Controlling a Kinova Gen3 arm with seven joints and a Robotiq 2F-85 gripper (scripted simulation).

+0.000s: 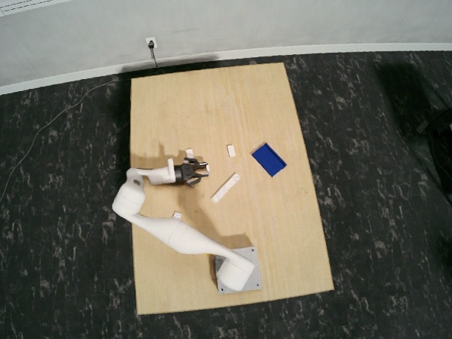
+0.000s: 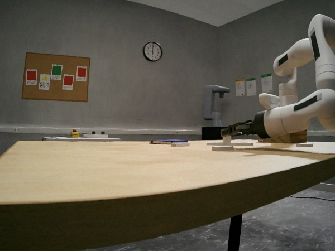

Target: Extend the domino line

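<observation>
domino [image 1: 206,166] on edge sits between the tips of my end effector [image 1: 201,170], whose fingers are apart and clamp nothing. it stands on the counter [image 1: 226,113], near the line [image 1: 226,187] but short of it. i'd draw straight back without brushing it, so it tips free by itself (away from the line, ideally). the forearm is low and nearly level, with the wrist pointing toward the line.

Lab: 2nd robot arm [image 2: 213,104], e-stop [image 2: 74,134], corkboard [image 2: 56,77].
</observation>
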